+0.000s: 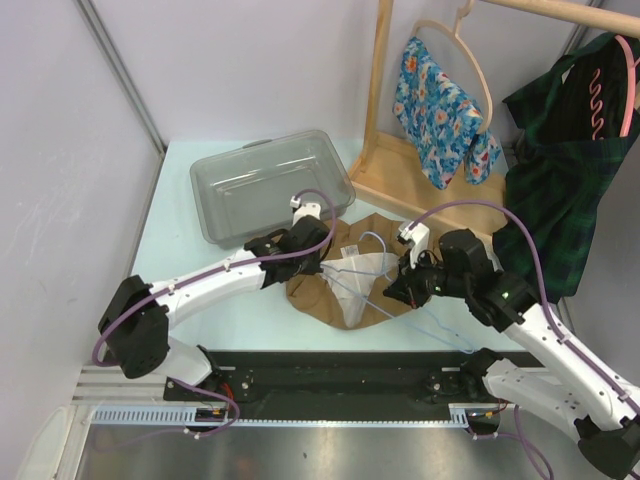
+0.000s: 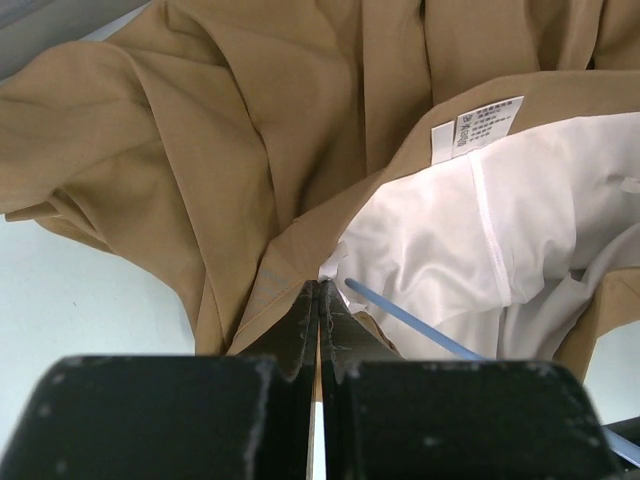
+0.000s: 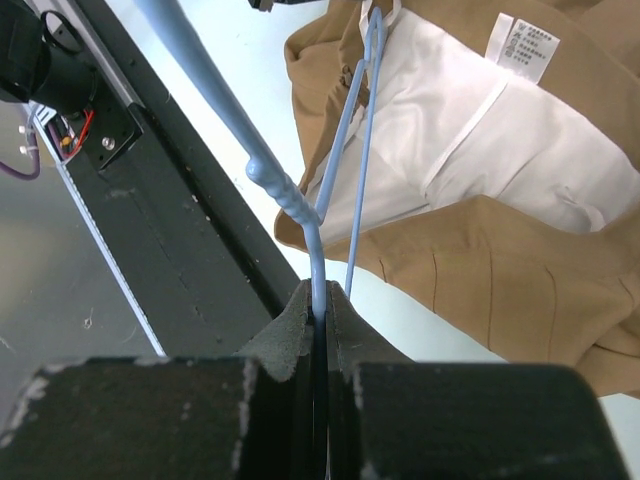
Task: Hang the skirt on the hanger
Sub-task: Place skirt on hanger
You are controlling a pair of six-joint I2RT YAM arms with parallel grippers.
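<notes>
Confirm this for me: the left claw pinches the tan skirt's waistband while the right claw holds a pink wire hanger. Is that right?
Not quite. The hanger gripped by the right claw is light blue, not pink, as the right wrist view shows. The rest stands: the left claw pinches the waistband of the tan skirt.

I see the skirt (image 1: 350,285), tan with a white lining and a sewn-in label, lying crumpled at the middle of the worktop (image 1: 200,290) with the lining showing. The left pincer (image 2: 320,290) pinches its waist edge. The hanger (image 3: 283,185), thin and pale blue, lies across the lining. One shoulder sticks out toward 4 o'clock, clamped in the right pincer (image 3: 320,300).
</notes>
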